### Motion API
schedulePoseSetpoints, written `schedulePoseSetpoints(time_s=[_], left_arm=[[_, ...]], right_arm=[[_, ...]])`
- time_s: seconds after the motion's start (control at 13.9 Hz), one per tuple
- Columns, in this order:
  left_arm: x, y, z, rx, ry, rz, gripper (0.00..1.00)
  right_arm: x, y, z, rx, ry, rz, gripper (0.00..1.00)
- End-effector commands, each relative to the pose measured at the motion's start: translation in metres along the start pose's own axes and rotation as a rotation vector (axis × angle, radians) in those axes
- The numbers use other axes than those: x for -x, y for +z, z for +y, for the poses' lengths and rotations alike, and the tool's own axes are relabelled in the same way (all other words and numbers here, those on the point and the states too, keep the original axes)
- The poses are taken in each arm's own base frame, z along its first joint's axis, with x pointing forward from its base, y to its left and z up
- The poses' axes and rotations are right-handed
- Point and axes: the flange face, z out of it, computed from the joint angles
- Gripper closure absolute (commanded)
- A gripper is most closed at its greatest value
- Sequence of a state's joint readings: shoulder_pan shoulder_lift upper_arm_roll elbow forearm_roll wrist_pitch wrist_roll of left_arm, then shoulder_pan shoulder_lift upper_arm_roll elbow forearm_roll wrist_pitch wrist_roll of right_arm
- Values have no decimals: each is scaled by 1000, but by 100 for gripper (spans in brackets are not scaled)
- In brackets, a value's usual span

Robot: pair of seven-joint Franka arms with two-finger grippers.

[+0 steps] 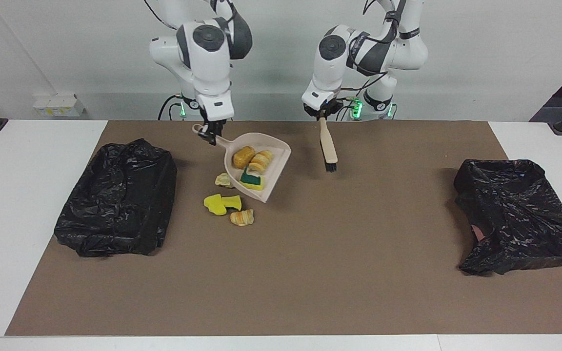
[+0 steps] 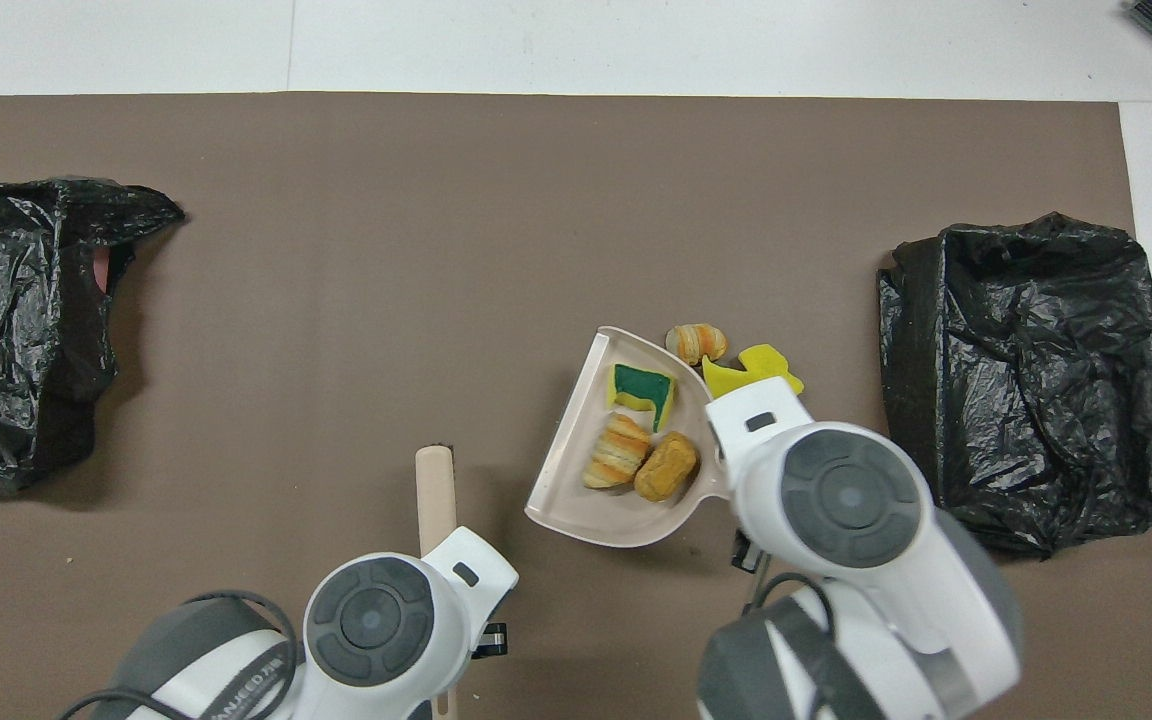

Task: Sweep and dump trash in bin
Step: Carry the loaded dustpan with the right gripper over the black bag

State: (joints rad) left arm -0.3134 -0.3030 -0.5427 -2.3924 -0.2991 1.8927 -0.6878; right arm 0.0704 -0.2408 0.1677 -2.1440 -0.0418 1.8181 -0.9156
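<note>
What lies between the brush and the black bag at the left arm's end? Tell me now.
Nothing but bare brown mat lies between the brush and that black bag. Both the facing and overhead views show it.

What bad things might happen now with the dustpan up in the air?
1. The right gripper holds the dustpan only by its handle, tilted, so the three pieces in it might slide out before it reaches the bin.
2. The three loose pieces lie under the dustpan's rim, so a low pass may scatter them.
3. The brush hangs from the left gripper and might swing.
</note>
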Motion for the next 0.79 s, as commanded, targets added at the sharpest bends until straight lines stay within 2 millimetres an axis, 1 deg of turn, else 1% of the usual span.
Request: schedulePoseSetpoints(time_s=[0.0,0.07,0.14,0.22,0.29,0.36,0.43,0.5,0.58,0.65,0.72], left_arm=[[30,26,22,21,-5,15,100],[39,34,30,24,-14,31,100],[44,40,33,27,-29,28,100],[49,52,33,35,-29,14,100],[51,60,34,62,-37,23,100],[50,66,32,68,-34,32,100],[49,66,31,67,-26,31,100],[50,68,30,62,-2,30,100],[51,72,27,51,22,22,100],[53,75,27,45,37,19,100],[53,75,28,48,39,21,100]], right_arm=[[81,-10,51,-48,-37,68,100],[114,-7,69,-47,-32,77,100],[144,-3,82,-41,-18,89,100],[169,0,93,-32,-26,69,100],[195,-3,106,-9,-37,30,100],[219,-6,120,19,-53,-7,100],[241,-10,131,41,-89,-32,100],[257,-13,142,64,-130,-48,100],[267,-14,150,81,-169,-82,100],[271,-17,156,109,-204,-142,100],[274,-20,159,131,-236,-205,100]])
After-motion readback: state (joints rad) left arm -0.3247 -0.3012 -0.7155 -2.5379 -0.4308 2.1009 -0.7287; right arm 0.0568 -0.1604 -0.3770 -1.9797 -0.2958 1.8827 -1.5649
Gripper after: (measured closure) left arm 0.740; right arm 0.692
